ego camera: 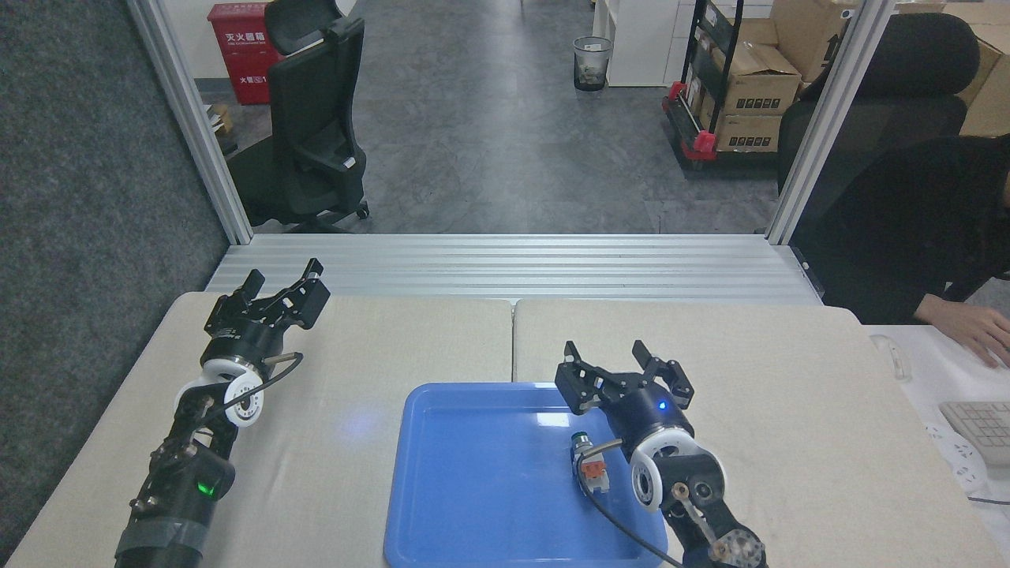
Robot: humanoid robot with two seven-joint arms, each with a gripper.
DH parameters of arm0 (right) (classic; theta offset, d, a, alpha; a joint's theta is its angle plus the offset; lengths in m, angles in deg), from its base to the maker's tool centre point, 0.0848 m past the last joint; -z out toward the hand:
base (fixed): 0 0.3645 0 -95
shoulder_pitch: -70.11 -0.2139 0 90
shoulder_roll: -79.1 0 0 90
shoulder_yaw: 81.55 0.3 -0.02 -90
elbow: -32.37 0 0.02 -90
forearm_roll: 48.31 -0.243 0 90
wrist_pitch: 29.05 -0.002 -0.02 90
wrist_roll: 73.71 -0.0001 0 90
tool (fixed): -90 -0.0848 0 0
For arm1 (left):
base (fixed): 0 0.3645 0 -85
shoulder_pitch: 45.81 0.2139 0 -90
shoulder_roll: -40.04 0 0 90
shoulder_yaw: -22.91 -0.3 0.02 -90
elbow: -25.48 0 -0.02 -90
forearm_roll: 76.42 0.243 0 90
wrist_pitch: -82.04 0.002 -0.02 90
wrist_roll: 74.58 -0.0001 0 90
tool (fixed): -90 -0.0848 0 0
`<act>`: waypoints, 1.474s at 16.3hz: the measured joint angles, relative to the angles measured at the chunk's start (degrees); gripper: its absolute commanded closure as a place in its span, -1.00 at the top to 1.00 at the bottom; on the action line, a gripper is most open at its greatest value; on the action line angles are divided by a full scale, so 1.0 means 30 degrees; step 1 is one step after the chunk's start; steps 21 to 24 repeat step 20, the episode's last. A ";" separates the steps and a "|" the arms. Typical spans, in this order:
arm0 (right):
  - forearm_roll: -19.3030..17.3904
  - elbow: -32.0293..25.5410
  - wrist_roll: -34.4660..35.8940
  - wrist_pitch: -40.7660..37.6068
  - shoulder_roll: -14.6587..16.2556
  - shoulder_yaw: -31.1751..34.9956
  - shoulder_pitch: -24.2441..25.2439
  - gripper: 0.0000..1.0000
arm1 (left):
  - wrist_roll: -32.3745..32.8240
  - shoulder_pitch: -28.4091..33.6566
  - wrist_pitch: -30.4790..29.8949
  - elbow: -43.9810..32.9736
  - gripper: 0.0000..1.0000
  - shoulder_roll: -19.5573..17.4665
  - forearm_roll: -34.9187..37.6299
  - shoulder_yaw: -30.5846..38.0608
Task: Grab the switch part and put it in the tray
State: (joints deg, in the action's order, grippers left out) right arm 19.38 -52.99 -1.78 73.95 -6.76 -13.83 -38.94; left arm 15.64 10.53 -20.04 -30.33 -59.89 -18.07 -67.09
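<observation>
Switch part (589,465) lying free inside tray (473,489), right side, green cap toward far rim. Right gripper (623,364) above far tray edge, jaws spread, empty. Left gripper (286,290) apart, idle above table (789,379).

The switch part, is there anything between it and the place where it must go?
Nothing visible does. The switch part already lies inside the tray, in its right half. The right gripper is open and empty, up over the tray's far right corner. The left gripper is away at the table's far left.
</observation>
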 measured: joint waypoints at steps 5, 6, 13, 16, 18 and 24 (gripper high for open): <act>-0.1345 0.2867 0.3784 -0.6148 0.2168 0.2158 -0.3056 1.00 | 0.0000 0.0000 0.0000 0.0000 1.00 0.0000 0.0000 0.0000; -0.1487 0.3511 0.4265 -0.6679 0.2661 0.2483 -0.3407 1.00 | -0.0001 0.0000 0.0000 0.0000 1.00 0.0000 0.0000 0.0000; -0.2539 0.6680 0.8677 -0.8053 0.5146 0.3963 -0.3888 1.00 | -0.0001 0.0000 0.0000 0.0000 1.00 0.0000 0.0000 0.0000; -0.2678 0.7569 0.8199 -0.8070 0.5994 0.4251 -0.3498 1.00 | 0.0000 0.0000 0.0000 0.0000 1.00 0.0000 0.0000 0.0000; -0.2687 0.7972 0.7822 -0.8071 0.6428 0.4356 -0.3292 1.00 | -0.0001 0.0000 0.0000 0.0000 1.00 0.0000 0.0000 0.0000; -0.2676 0.8274 0.7484 -0.8118 0.6769 0.4357 -0.3134 1.00 | 0.0000 0.0000 0.0000 0.0000 1.00 0.0000 0.0000 0.0000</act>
